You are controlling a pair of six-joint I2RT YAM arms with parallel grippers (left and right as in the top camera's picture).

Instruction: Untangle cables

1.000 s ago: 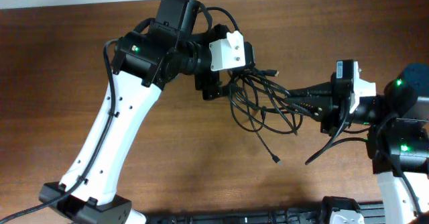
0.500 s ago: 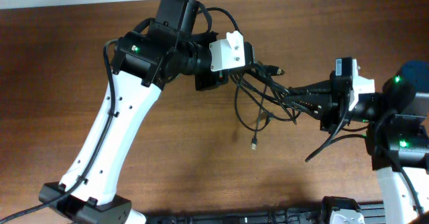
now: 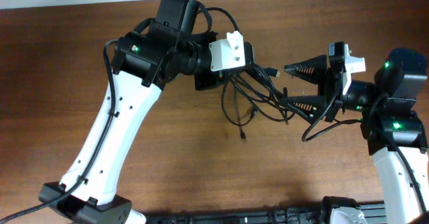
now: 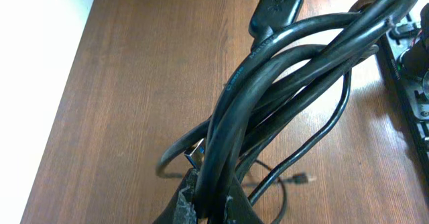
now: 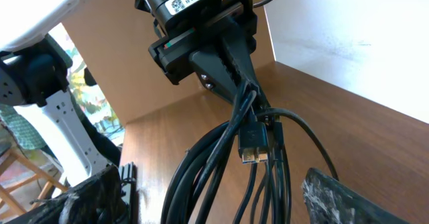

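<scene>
Cables (image 4: 281, 63) tangled in loops — loose plug end (image 3: 242, 136) dangling nearest, below the left pincer (image 5: 238, 73); bunched strands pinched tight in that pincer; right of it, right pincer (image 3: 293, 88) spread wide, strands running between its fingers (image 3: 305, 67).

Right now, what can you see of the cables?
The cables are several black, rubbery-looking cords of differing thickness, looped together in a tangle. The left tool is shut on the bundle, which hangs from it over the wooden table. Loops sag and plug ends dangle, one USB plug showing a metal tip. Some strands reach between the fingers of the right tool, which is open; contact there is unclear.
</scene>
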